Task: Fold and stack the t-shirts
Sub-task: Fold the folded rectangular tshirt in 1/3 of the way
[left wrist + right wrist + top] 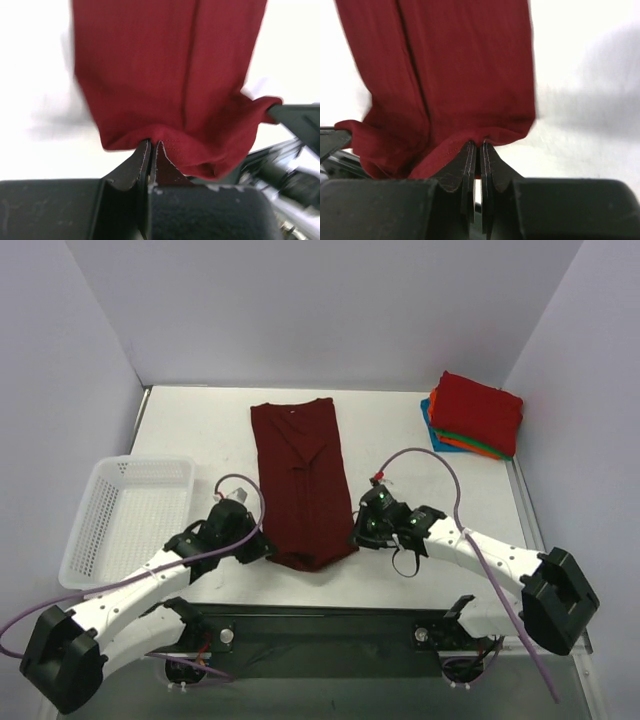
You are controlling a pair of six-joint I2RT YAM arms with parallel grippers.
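Observation:
A dark maroon t-shirt lies as a long narrow strip down the middle of the table, collar at the far end. My left gripper is shut on its near left corner, and the hem is pinched between the jaws. My right gripper is shut on the near right corner of the maroon t-shirt, with the hem lifted slightly at both corners. A stack of folded t-shirts, bright red on top with orange, green and blue edges below, sits at the far right.
A white mesh basket stands at the left edge of the table beside my left arm. White walls enclose the table at the back and on both sides.

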